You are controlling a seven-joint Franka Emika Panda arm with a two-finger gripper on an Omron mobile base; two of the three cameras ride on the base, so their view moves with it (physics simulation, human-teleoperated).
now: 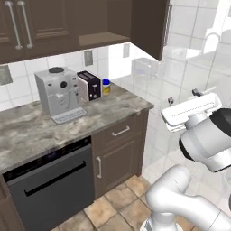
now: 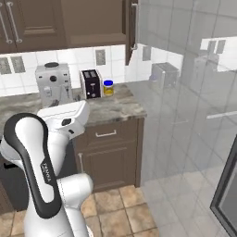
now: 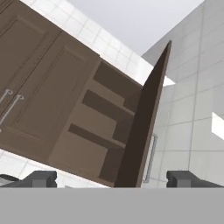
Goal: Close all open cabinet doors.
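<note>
One tall dark brown cabinet door (image 1: 149, 27) stands swung out from the wall cabinet, its silver bar handle (image 1: 168, 22) on the far side. Bare shelves (image 3: 100, 127) show behind it. The open door (image 3: 142, 131) appears nearly edge-on in the hand view, as it does in the right base view (image 2: 131, 28). To its left, the neighbouring cabinet doors (image 1: 45, 22) (image 3: 57, 92) are shut. My gripper (image 3: 113, 179) sits well below the open door and points up at it. It is open, its fingertips (image 3: 41, 178) far apart with nothing between them. In the left base view my gripper (image 1: 183, 97) is right of the counter.
A grey coffee machine (image 1: 58, 92), a black toaster (image 1: 89, 85) and a small jar (image 1: 106, 86) stand on the stone counter (image 1: 27, 131). Below are a dishwasher (image 1: 49, 180) and under-counter doors (image 1: 118, 158). A translucent wall (image 2: 185, 92) runs along the right, above a tiled floor.
</note>
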